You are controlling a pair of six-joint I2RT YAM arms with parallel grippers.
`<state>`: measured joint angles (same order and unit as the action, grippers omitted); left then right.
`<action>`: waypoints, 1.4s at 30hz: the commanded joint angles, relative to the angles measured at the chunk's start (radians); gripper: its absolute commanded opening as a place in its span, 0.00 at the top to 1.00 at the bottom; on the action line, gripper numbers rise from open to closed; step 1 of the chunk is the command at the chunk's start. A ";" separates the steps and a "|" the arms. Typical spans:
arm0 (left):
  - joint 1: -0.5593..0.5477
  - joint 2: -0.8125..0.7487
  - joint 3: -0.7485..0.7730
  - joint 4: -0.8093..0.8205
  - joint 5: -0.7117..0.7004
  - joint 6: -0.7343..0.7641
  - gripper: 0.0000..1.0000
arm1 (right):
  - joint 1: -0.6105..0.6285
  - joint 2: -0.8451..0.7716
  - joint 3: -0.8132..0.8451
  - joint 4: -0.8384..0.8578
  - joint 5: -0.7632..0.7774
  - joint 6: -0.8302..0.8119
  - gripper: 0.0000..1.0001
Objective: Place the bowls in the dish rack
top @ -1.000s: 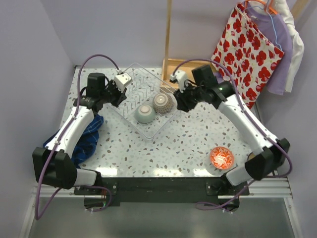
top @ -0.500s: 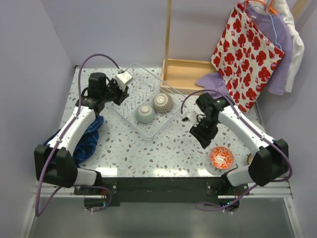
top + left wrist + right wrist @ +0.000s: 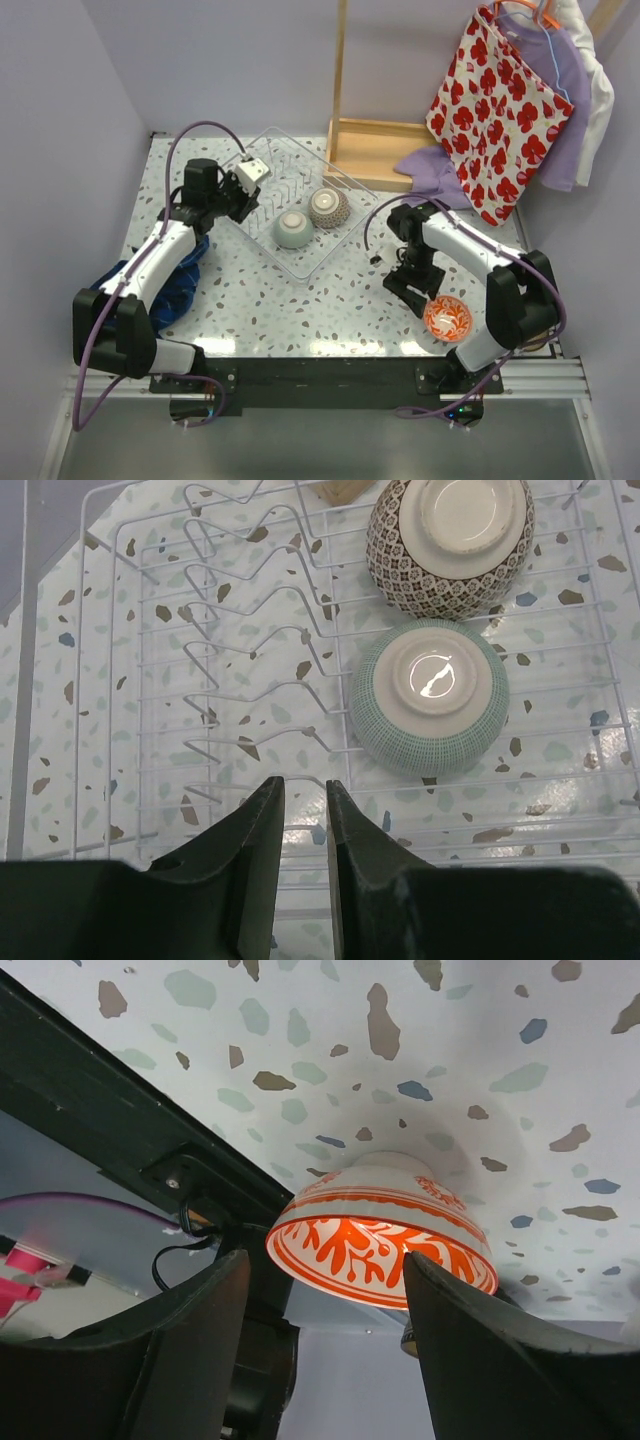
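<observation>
Right end effector (image 3: 325, 1260): fingers spread wide and empty, flanking the red/orange patterned bowl (image 3: 380, 1230). This bowl stands upright at the near right of the desk (image 3: 330, 300), close to the near edge. I cannot tell whether my tips have reached its rim. Left end effector (image 3: 305, 785): fingers a narrow gap apart, pinching nothing, poised over the left side of the dish rack (image 3: 278, 172).

Hazards, as I judge them:
1. Edge loss. A finger landing on the rim instead of straddling it would push the bowl toward the near edge. The glazed wall looks slippery.
2. Rack collision. The pale green bowl (image 3: 430, 695) and the brown net-patterned bowl (image 3: 450, 540) lie upside down, just beside each other, in the rack's near half. A careless placement would strike them or catch on the prongs.

Surface and room: pale lilac walls stand left and far. The desk top is speckled terrazzo. A flowered bag (image 3: 500, 110) hangs far right, a wooden box (image 3: 375, 150) sits far, and a blue cloth (image 3: 175, 280) lies left.
</observation>
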<state>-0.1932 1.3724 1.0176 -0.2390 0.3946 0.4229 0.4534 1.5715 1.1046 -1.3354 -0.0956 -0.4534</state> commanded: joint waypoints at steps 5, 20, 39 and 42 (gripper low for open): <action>-0.003 -0.030 -0.013 0.087 -0.049 0.036 0.71 | 0.010 0.030 -0.025 -0.249 0.014 -0.013 0.34; -0.003 0.063 0.050 0.125 -0.043 0.065 0.71 | 0.022 0.044 -0.061 -0.191 0.039 -0.016 0.37; -0.003 0.131 0.127 0.076 -0.040 0.062 0.72 | 0.097 0.127 -0.023 -0.183 -0.026 -0.027 0.39; -0.003 0.139 0.142 0.067 -0.043 0.062 0.72 | 0.099 0.137 -0.034 -0.170 -0.003 -0.010 0.39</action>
<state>-0.1932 1.5021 1.1007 -0.1799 0.3401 0.4683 0.5488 1.6993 1.0599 -1.3422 -0.1047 -0.4671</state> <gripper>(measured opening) 0.283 0.612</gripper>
